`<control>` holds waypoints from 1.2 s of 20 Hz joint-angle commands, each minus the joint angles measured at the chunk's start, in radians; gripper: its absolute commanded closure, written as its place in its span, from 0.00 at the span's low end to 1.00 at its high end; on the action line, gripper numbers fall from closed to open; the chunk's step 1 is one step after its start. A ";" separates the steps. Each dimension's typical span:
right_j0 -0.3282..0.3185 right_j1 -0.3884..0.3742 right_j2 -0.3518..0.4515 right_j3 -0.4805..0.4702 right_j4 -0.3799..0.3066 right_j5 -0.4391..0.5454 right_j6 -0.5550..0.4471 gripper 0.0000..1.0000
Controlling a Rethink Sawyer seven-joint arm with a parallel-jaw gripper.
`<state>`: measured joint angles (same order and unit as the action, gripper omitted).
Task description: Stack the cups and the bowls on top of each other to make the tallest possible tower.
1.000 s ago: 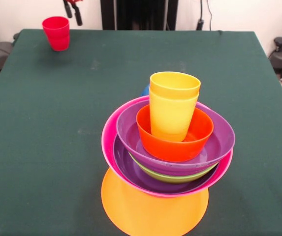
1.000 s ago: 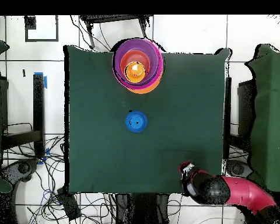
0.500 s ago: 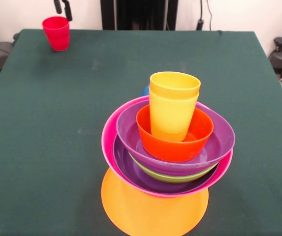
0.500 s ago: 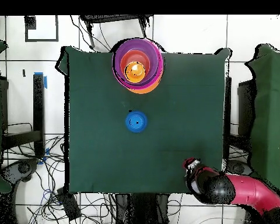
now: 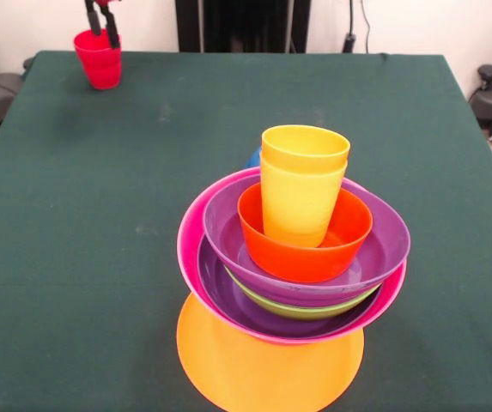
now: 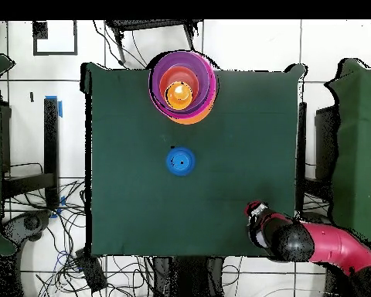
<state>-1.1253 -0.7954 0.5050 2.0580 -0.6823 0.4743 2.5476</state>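
claw (image 5: 102, 24): fingers spread over red cup (image 5: 99, 62) rim, far left counter (image 5: 74, 215). tower (image 5: 293, 257): near centre. blue bowl (image 6: 180, 161): apart, mid-counter.

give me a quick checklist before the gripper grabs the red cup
1. Gripper over red cup: ok, fingers open at its rim.
2. Red cup upright: ok.
3. Cup gripped: not ok, not yet closed on it.
4. Tower standing: ok, though the bowls overhang the orange base.
5. Top slot free: ok, yellow cups open upward.
6. Blue bowl stacked: not ok, alone on the table.
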 commanded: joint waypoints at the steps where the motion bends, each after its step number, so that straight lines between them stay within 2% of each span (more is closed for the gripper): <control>1: 0.001 0.111 0.026 -0.126 -0.109 0.036 -0.232 0.00; 7: 0.021 0.161 -0.009 -0.161 -0.175 -0.026 -0.178 0.00; 13: 0.027 0.194 -0.008 -0.190 -0.188 -0.009 -0.165 0.00; 18: 0.021 0.165 0.004 -0.167 -0.175 0.010 -0.174 0.00; 24: -0.017 0.075 0.054 -0.122 -0.105 0.071 -0.229 0.00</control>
<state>-1.1417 -0.6756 0.5096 1.9397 -0.7849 0.4745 2.5476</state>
